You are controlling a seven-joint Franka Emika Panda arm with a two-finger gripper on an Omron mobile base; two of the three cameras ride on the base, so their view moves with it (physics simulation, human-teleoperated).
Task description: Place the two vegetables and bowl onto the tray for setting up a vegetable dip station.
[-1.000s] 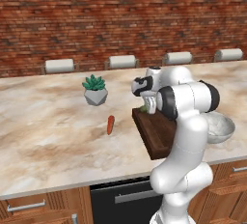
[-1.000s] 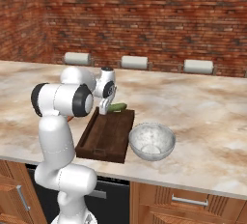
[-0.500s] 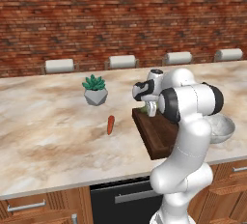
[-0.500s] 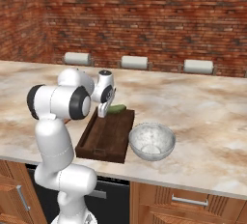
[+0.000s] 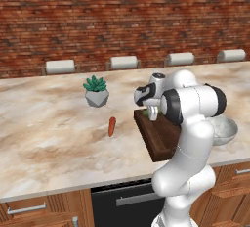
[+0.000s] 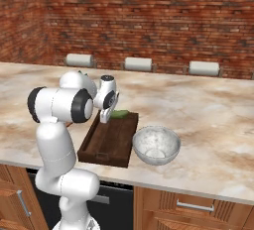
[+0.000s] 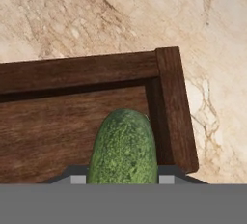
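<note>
The 2-finger claw [image 6: 106,120] pinches the dark green, finger-shaped cucumber [image 7: 124,147] above a corner of the dark brown wooden tray [image 6: 111,142], the speckled grey-white bowl [image 6: 156,145] just beyond the tray's long side, the small orange-red carrot [image 5: 112,126] well apart on marble.

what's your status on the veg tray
End effector shut on cucumber, over tray corner. Carrot, bowl on counter. Path clear.
</note>
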